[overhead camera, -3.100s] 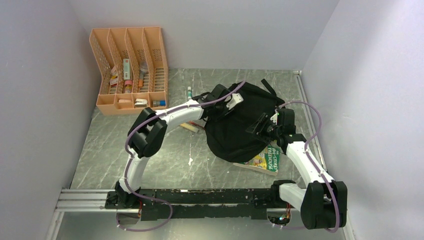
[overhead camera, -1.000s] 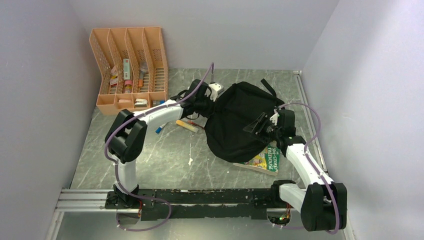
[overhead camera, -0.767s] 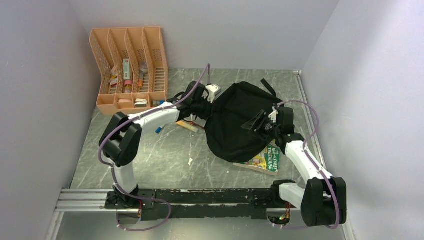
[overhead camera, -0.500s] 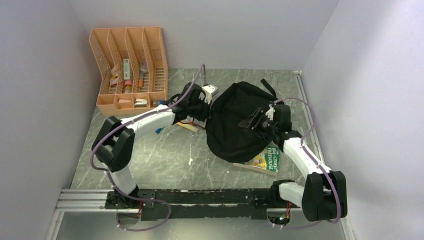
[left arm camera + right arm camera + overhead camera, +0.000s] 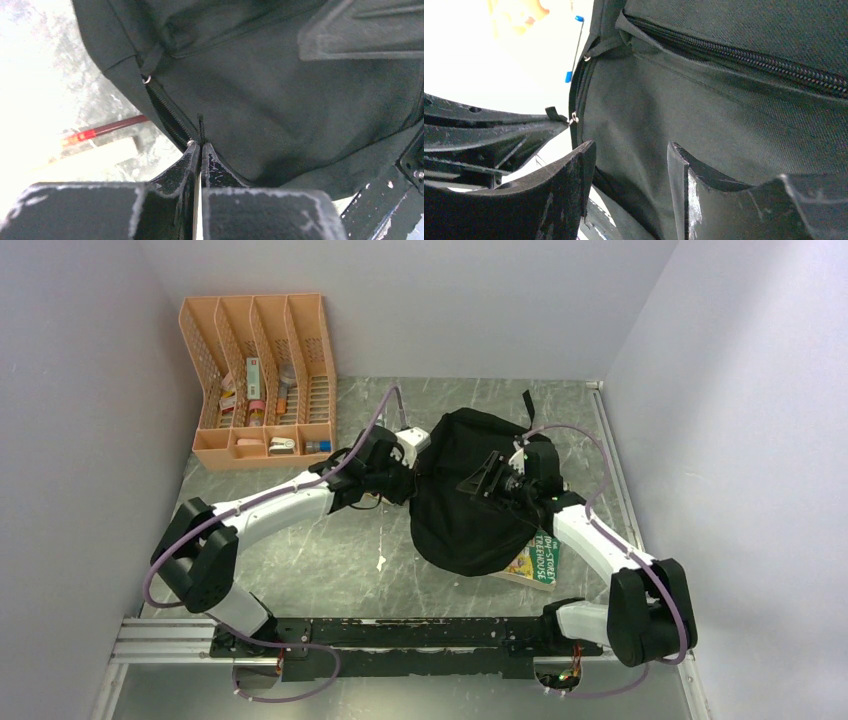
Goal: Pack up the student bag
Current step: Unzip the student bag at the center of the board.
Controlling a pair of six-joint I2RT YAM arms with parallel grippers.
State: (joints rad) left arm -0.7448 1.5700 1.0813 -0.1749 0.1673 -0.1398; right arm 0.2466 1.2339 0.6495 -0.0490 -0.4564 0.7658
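1. The student bag is a rounded lump of soft black woven fabric, slumped at about 3 o'clock from the middle of the grey marbled worktop. A coarse-toothed zipper runs along its seam.
2. There's a glossy green and yellow book poking out from under the bag's 5 o'clock edge. The orange plastic mesh organiser sits off in the 10 o'clock corner.
3. My left pincer has its tips pressed together on the little black zipper pull, at the bag's 9 o'clock side. A thin red pencil lies on the worktop just past it.
4. My right pincer is spread, with both scuffed black fingers over the bag's fabric. I can't tell if they actually touch it.
5. Compared with a second ago, the left arm is stretched out much flatter and its elbow has dropped toward 8 o'clock. The right pincer has slid toward 11 o'clock, further onto the bag. The bag looks bunched up narrower and covers more of the book.
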